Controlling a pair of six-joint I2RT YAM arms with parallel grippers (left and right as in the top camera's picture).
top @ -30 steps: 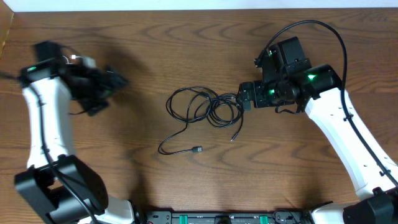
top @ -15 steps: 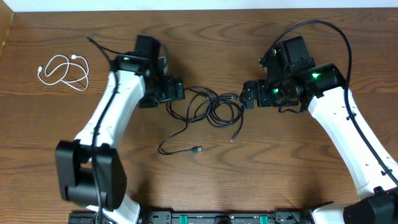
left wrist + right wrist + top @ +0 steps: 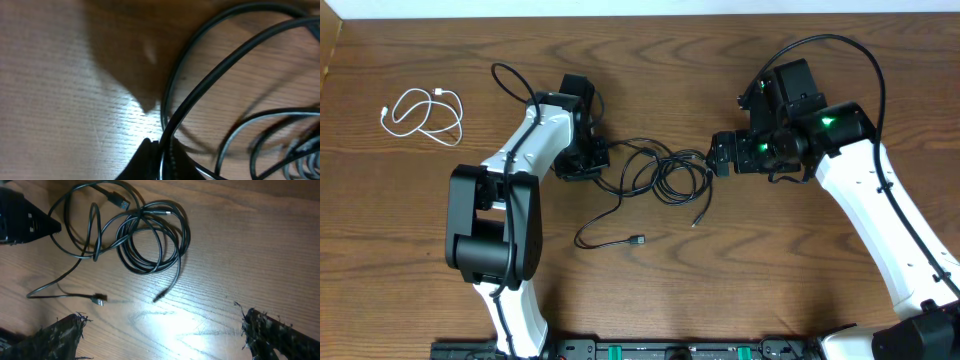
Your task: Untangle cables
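Two black cables (image 3: pixel 655 170) lie tangled in loops at mid-table, one tail ending in a plug (image 3: pixel 636 241). My left gripper (image 3: pixel 596 158) is at the tangle's left edge, shut on a black cable loop. In the left wrist view that loop (image 3: pixel 200 85) runs down between the closed jaws of the left gripper (image 3: pixel 162 152). My right gripper (image 3: pixel 714 158) hovers at the tangle's right edge, open. In its wrist view, the frayed fingers (image 3: pixel 60 335) stand wide apart over bare wood, with the tangled cables (image 3: pixel 147 237) ahead. A white cable (image 3: pixel 420 115) lies coiled at the far left.
The left arm's thick black cable (image 3: pixel 515 80) arches above its wrist. The right arm's own cable (image 3: pixel 840 50) loops at the back right. A loose black plug tip (image 3: pixel 696 220) points toward the front. The table's far edge (image 3: pixel 640 14) runs along the top.
My left arm swung from the far left over to the tangle and closed on a black loop. The white cable now lies uncovered at the far left. The right gripper has barely moved.
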